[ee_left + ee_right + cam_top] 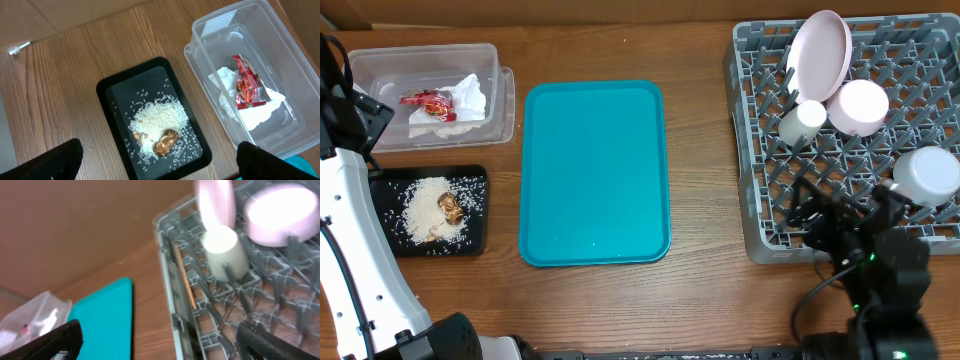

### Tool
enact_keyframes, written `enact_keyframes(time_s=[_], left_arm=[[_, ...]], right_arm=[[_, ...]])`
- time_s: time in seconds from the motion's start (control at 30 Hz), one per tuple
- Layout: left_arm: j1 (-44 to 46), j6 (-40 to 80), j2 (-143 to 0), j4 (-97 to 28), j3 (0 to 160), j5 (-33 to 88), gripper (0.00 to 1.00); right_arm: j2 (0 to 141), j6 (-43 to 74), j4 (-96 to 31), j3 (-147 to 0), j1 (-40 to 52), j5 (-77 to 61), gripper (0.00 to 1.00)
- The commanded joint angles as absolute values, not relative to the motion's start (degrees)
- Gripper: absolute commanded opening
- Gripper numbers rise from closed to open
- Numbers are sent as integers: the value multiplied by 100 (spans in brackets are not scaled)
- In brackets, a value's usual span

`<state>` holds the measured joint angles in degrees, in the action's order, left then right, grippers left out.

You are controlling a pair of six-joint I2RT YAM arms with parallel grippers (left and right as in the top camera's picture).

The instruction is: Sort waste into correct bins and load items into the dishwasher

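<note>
The left jaws fill the bottom corners of their own view with dark fingers (pixel 50 160), spread wide and holding nothing. Straight below the gap between them lies the black tray (pixel 107 95), carrying the rice (pixel 160 115) and the brown bits (pixel 166 141) in one heap. Just past the right finger, close alongside the tray, stands the clear tub (pixel 200 30) with the red wrapper (pixel 248 85) lying on the napkin (pixel 260 112). Food scraps and dry litter are in separate bins, so the sorting looks done.

The right jaws also stand wide apart and empty, over the near corner of the dish rack (pixel 760 200). Ahead of them the cup (pixel 225 250) sits mouth-down among the pegs, with the large plate (pixel 820 50) propped on edge behind it and the pink bowl (pixel 860 105) leaning beside it. Pegs keep them tilted, probably for draining. The wooden stick (pixel 184 280) lies along the rack's wall, toward the left finger. The white bowl (pixel 928 172) rests off to the right.

Between the two pairs of jaws the teal tray (pixel 595 170) shows nothing on it. The counter (pixel 700 300) around it gives both arms open room, while the rack's raised rim and pegs are what the right jaws must clear
</note>
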<state>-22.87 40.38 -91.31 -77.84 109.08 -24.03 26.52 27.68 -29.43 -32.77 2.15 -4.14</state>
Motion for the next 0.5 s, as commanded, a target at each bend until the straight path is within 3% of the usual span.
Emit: enact_keyframes(time_s=[0.0,0.47], left_arm=[[-2283,4117,-9150,-7776,10901,-2392,100],[-2281,4117,-9150,-7773,10901,-2392,100]], right_arm=[[1844,1828,-1944,-2156,-69,-1514,100],[69,893,-384,-196,-349,-1682,100]])
